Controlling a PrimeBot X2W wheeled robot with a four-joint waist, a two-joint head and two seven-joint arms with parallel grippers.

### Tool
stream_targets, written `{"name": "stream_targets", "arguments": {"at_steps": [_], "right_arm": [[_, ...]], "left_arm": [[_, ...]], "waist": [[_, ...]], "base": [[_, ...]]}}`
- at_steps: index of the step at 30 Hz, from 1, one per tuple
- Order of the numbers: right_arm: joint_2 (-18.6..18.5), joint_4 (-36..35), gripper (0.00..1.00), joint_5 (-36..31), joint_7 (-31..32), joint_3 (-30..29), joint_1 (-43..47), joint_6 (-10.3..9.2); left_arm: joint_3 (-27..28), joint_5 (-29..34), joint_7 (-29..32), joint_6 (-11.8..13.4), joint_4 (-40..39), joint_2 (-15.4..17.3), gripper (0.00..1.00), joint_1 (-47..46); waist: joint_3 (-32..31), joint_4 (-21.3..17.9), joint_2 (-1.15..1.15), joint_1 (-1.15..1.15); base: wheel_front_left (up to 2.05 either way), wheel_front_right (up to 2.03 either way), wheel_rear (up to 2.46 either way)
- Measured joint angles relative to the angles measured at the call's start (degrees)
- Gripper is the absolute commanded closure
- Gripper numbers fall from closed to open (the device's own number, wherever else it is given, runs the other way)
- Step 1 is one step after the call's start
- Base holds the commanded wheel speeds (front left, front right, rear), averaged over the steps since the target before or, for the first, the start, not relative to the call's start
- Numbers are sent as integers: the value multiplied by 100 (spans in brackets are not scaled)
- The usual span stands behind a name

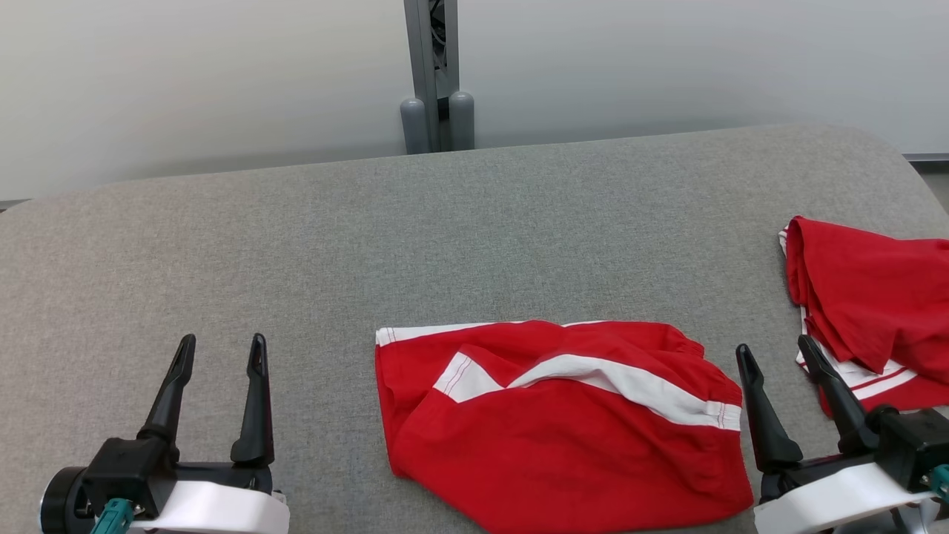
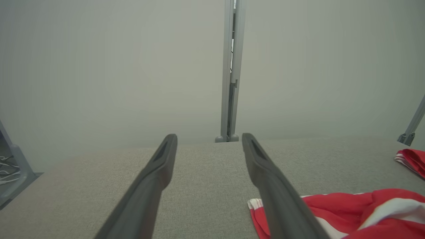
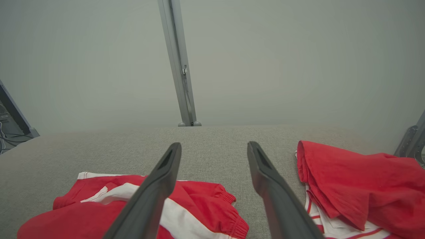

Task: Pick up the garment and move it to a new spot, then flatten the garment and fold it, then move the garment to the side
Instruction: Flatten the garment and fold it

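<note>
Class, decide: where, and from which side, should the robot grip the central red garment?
Probably the gathered elastic edge at the right of the red garment, approached from the right by the right claw beside it. That edge looks bunched, easier to pinch than the middle.

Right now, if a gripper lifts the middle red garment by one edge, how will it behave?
Probably floppy: the middle red garment lies creased and folded over itself on the grey table, so it should drape and sag. It looks thin, so likely light. Pushed, it would probably bunch rather than slide whole.
</note>
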Motion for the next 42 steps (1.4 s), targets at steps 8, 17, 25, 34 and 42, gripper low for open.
{"name": "stream_targets", "arguments": {"at_steps": [8, 17, 25, 34, 42], "right_arm": [[-1, -9, 0, 33, -1, 60, -24, 0], [0, -75, 0, 65, 2, 257, -150, 0], [-2, 110, 0, 234, -189, 355, -263, 0], [-1, 314, 0, 338, -412, 460, -420, 0], [-1, 485, 0, 348, -497, 453, -518, 0]], "left_arm": [[-12, 4, 0, 15, -10, 1, 0, -43], [-532, -83, 740, -592, 131, 19, 0, -1102], [-958, -855, 2201, -1168, 1225, -48, 0, -1448], [-1099, -1241, 2869, -1568, 1969, -8, 0, -1793], [-1207, -1254, 2919, -1670, 2246, -29, 0, -1925]], "waist": [[-12, -40, 0, 0], [134, -303, 0, 0], [416, -816, 0, 0], [832, -1169, 0, 0], [989, -1287, 0, 0]], "base": [[0, 0, 0], [0, 0, 0], [0, 0, 0], [0, 0, 0], [0, 0, 0]]}}
